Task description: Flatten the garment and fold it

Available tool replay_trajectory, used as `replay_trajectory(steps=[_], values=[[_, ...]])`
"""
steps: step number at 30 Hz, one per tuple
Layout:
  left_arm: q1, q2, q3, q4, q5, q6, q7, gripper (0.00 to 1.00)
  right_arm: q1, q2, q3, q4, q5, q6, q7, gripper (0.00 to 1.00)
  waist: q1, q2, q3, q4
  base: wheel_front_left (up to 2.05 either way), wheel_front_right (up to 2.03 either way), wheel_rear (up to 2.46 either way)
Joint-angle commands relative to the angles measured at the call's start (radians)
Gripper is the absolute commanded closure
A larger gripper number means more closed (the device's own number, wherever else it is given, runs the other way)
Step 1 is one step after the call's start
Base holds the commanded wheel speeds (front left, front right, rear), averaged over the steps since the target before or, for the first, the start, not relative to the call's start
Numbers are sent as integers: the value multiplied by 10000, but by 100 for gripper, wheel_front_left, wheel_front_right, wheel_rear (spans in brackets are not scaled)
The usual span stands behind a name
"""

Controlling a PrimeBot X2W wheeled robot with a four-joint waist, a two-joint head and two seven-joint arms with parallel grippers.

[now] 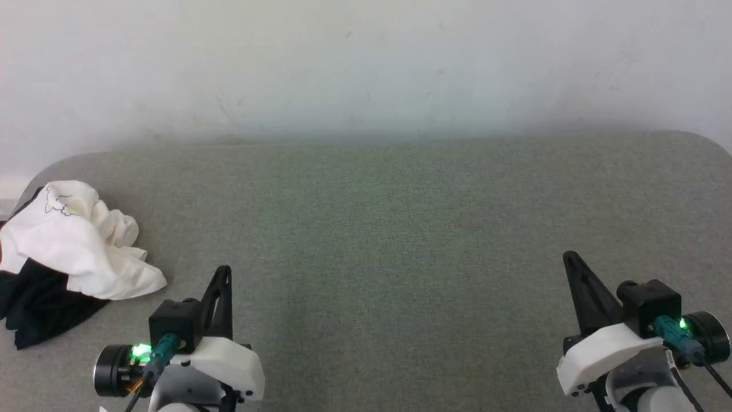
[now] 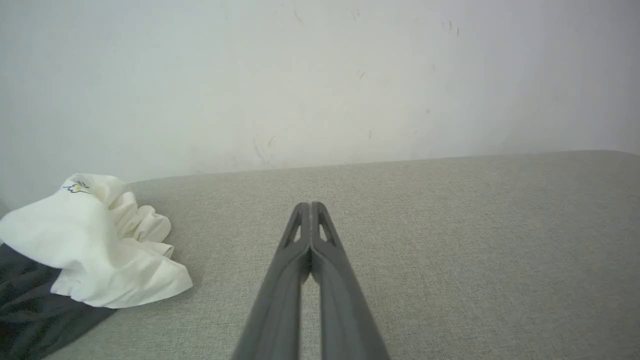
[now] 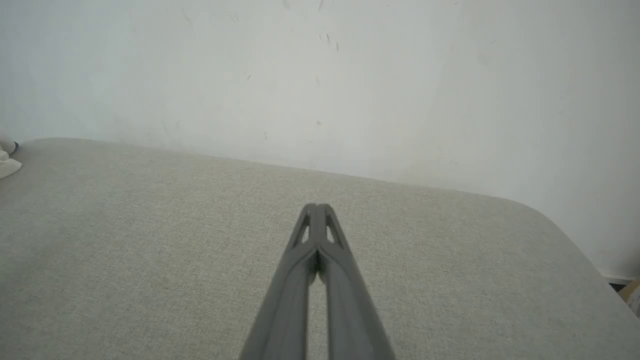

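The garment (image 1: 74,246) lies crumpled in a heap at the far left of the grey fabric surface (image 1: 400,229), cream-white cloth on top with a small line print, black cloth under it. In the left wrist view the garment (image 2: 95,250) sits at the left, apart from the fingers. My left gripper (image 1: 224,270) is at the lower left, shut and holding nothing, a little to the right of the heap. My right gripper (image 1: 569,256) is at the lower right, shut and holding nothing. Both wrist views show the fingertips pressed together: left gripper (image 2: 310,205), right gripper (image 3: 316,206).
A pale wall (image 1: 366,63) rises behind the surface. The surface has rounded back corners; its right edge (image 3: 575,240) drops off near the wall. A cream sliver of the garment (image 3: 7,160) shows at the left edge of the right wrist view.
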Motion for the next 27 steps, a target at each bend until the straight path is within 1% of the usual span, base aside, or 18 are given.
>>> replay_trajectory(steps=[1,27], values=[[-122,-24,43,-45,66,66,1,100,-106,38,5,-60,-74,-19,5,100,0,0,0,0,0,0,0],[-122,-24,43,-45,66,66,1,100,-106,38,5,-60,-74,-19,5,100,0,0,0,0,0,0,0]])
